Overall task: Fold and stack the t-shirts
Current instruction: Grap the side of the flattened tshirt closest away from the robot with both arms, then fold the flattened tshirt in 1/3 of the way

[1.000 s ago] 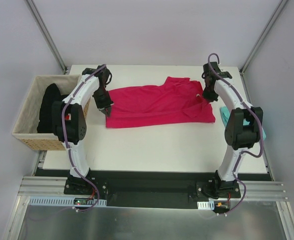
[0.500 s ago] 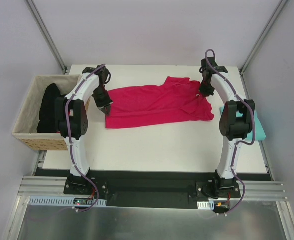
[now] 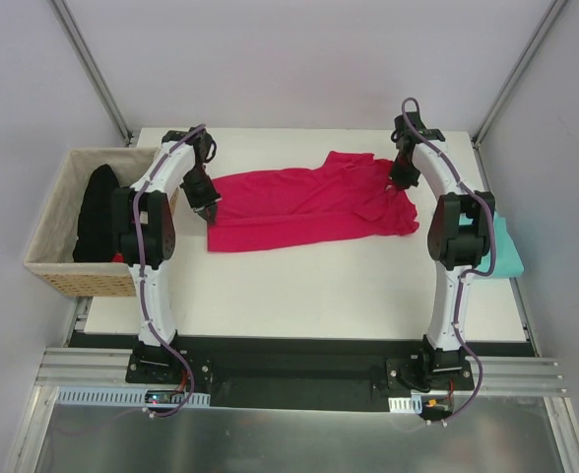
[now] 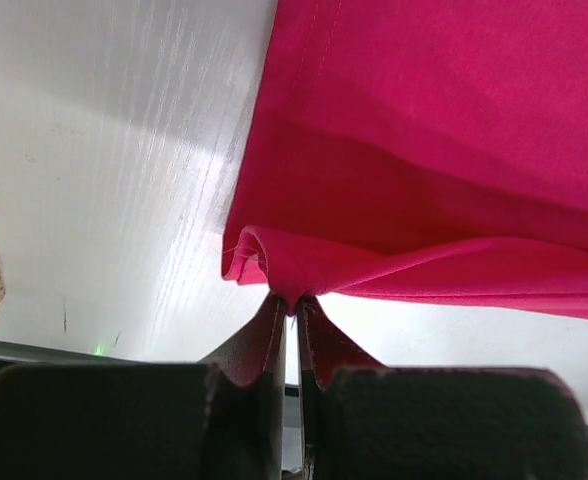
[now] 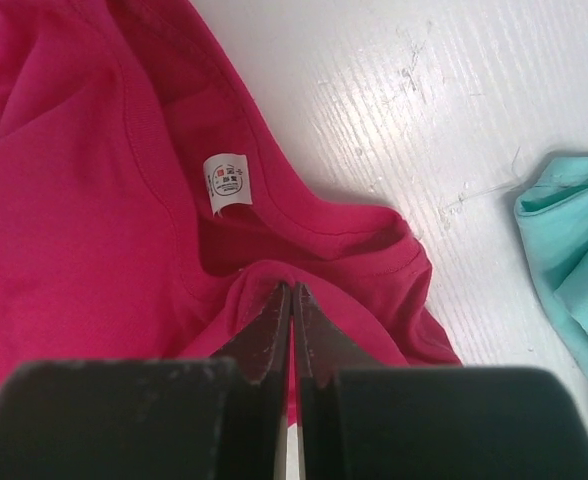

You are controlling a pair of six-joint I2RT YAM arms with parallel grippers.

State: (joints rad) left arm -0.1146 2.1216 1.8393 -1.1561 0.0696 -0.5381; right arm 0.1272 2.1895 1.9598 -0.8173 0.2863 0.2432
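Note:
A crimson-pink t-shirt [image 3: 309, 205] lies stretched across the back half of the white table [image 3: 299, 291]. My left gripper [image 3: 208, 207] is shut on the shirt's left hem corner, and in the left wrist view the cloth [image 4: 444, 150] bunches into the closed tips of that gripper [image 4: 292, 300]. My right gripper [image 3: 396, 181] is shut on a fold of cloth at the collar. The right wrist view shows the white neck label [image 5: 226, 182] just beyond the pinched fold in that gripper [image 5: 292, 288]. A teal t-shirt [image 3: 504, 248] lies crumpled at the table's right edge, seen too as teal cloth [image 5: 574, 240].
A woven wicker basket [image 3: 58, 222] holding dark clothing [image 3: 97, 212] stands off the table's left side, close behind the left arm. White enclosure walls and metal posts surround the table. The arm bases sit on a black rail at the near edge.
Both grippers stayed shut on the pink shirt. The right arm swung back and inward, pulling the collar end slightly toward the rear and uncovering more of the teal shirt. The left barely shifted.

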